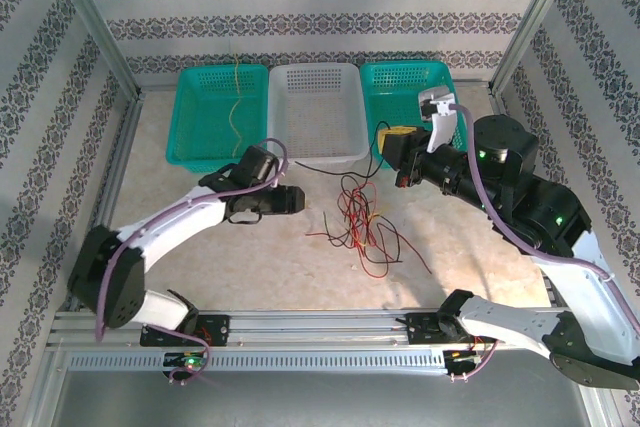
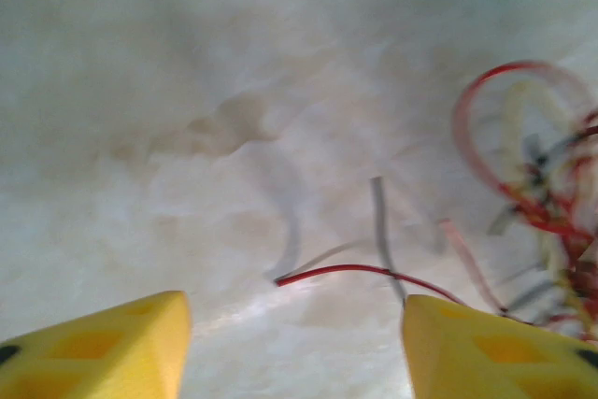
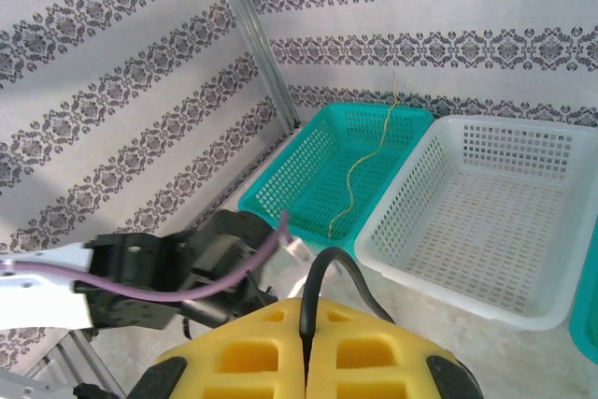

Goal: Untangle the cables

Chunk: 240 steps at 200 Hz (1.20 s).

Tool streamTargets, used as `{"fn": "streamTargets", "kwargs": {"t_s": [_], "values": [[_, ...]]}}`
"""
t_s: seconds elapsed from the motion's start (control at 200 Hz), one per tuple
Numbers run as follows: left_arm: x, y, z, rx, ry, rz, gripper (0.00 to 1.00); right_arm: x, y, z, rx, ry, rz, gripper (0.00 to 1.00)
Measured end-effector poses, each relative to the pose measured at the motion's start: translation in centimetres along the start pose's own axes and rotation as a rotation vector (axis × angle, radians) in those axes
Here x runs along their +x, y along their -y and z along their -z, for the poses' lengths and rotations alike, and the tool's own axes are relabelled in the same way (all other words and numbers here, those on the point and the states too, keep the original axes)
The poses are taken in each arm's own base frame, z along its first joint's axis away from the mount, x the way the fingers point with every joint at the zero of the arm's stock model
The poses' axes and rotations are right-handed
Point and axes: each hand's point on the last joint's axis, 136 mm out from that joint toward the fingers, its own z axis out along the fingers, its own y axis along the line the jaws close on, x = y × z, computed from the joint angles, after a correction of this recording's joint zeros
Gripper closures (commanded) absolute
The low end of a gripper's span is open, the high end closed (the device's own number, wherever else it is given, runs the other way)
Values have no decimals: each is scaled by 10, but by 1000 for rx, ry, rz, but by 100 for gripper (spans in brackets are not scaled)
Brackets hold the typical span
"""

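A tangle of red, black and yellow cables point(image 1: 362, 219) lies on the table in front of the white basket. My right gripper point(image 1: 385, 143) hangs above and right of it, shut on a black cable point(image 3: 320, 279) that loops up from between its yellow pads point(image 3: 392, 357). My left gripper point(image 1: 298, 199) is low above the table just left of the tangle. It is open point(image 2: 294, 343), with bare table between its yellow fingers point(image 2: 491, 348). A red cable end point(image 2: 346, 271) lies just ahead of them, and the blurred tangle point(image 2: 547, 184) is to the right. One yellow cable point(image 1: 235, 99) lies in the left teal basket.
Three baskets stand along the back wall: a teal one point(image 1: 215, 117) on the left, a white one point(image 1: 318, 142) in the middle and a teal one point(image 1: 400, 77) on the right. Metal frame posts point(image 1: 95, 32) border the table. My left arm point(image 3: 140, 273) shows in the right wrist view.
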Motion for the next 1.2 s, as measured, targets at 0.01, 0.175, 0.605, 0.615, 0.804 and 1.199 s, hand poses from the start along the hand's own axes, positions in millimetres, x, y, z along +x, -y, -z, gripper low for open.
{"fn": "streamTargets", "kwargs": {"t_s": [0.01,0.175,0.605,0.615,0.804,1.199], "values": [[-2,3,4,10,12,-1,26,0,0,0,0,0,0,100],[-33,68,66,241,227,-130,14,2,0,-6,1,-15,-1,100],[-12,135,-1,536,200,-261,8,-16,-14,-23,-66,15,-49,100],[-13,136,-1,538,200,-263,9,-17,-15,-23,-70,16,-51,100],[-45,150,6,505,302,-286,16,-26,-27,-23,-131,37,-77,100],[-43,75,-39,181,317,-121,32,-89,-46,28,-229,228,-82,100]]}}
